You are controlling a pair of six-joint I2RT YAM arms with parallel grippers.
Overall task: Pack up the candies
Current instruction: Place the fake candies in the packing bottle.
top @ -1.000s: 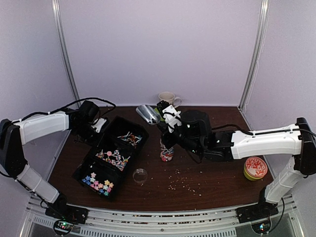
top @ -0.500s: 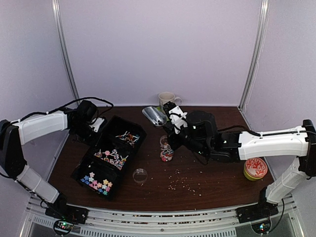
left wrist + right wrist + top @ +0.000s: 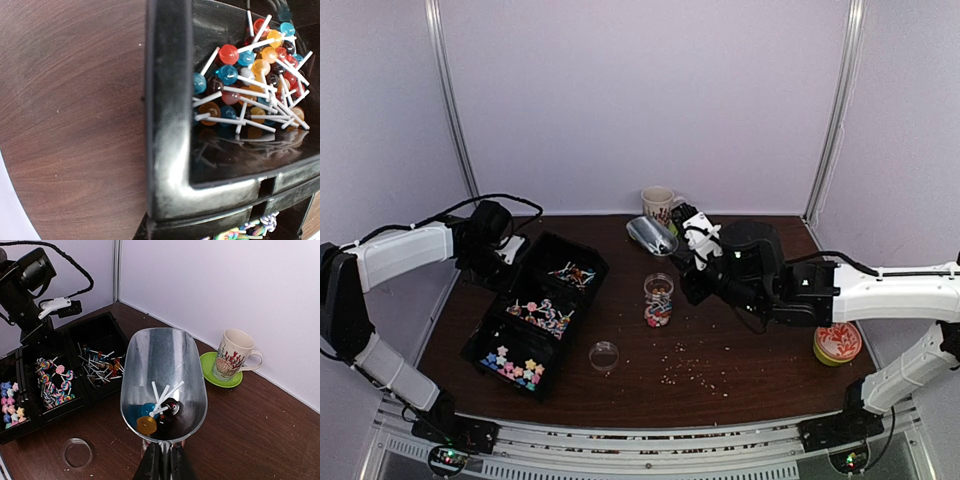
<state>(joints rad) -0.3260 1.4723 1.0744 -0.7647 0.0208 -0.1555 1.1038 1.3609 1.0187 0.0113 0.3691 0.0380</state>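
Three compartments of the black tray (image 3: 560, 243) hold most of the candies (image 3: 535, 318), and more fill a small jar (image 3: 658, 300) standing on the tabletop (image 3: 750, 350). A few lollipops (image 3: 159, 412) lie in the metal scoop (image 3: 165, 360), whose handle the right claw (image 3: 161, 460) clamps tight. The left claw (image 3: 508, 250) sits at the tray's left side with its fingers hidden, so I cannot tell whether it grips
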